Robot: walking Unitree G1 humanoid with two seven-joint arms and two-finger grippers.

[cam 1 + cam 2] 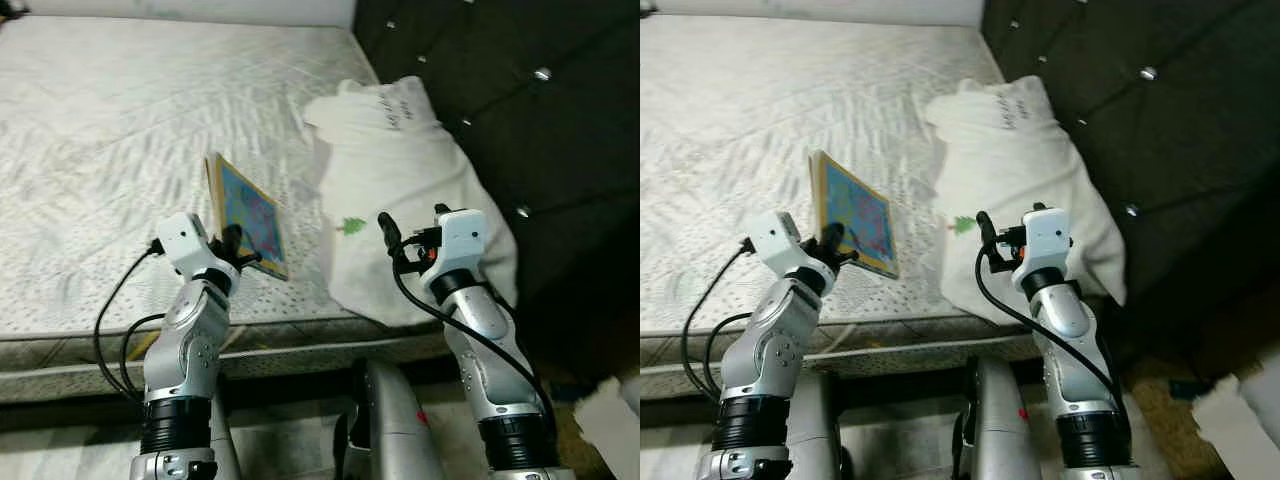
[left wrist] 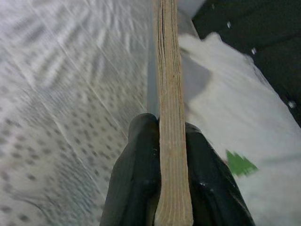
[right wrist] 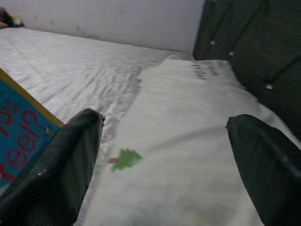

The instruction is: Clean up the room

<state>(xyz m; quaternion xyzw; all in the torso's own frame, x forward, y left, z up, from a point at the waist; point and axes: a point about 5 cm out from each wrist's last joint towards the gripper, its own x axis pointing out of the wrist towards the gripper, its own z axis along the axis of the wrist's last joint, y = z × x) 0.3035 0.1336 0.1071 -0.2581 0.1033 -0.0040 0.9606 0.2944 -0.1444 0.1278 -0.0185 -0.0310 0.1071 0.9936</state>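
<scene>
Clamped on the lower edge of a book [image 1: 248,215], the left gripper [image 1: 238,250] holds it tilted up off the mattress [image 1: 100,130], near the mattress's front edge. In the left wrist view the two black fingers [image 2: 136,183] press against both sides of the book's page block, whose tan edge runs straight up between them. The cover is blue with a yellow border and bright patches of colour; in the right wrist view red letters show on the blue.

Just to the right, the right gripper [image 3: 164,169] hovers above the near end of a white pillow [image 1: 400,190], its fingers spread wide apart with nothing between them. A black cable loops from its wrist down along the silver arm.

The pillow lies lengthwise along the right side of the mattress, beside the book and apart from it. A small green tree mark [image 1: 351,227] sits on its near part and some dark handwriting [image 1: 395,108] on its far end. Its right edge rests against a dark tufted headboard [image 1: 520,90] with shiny buttons.

The mattress is pale with a fine printed pattern and stretches away to a light wall [image 1: 200,8] at the far side. Something white lies on the floor [image 1: 610,415] at the lower right.
</scene>
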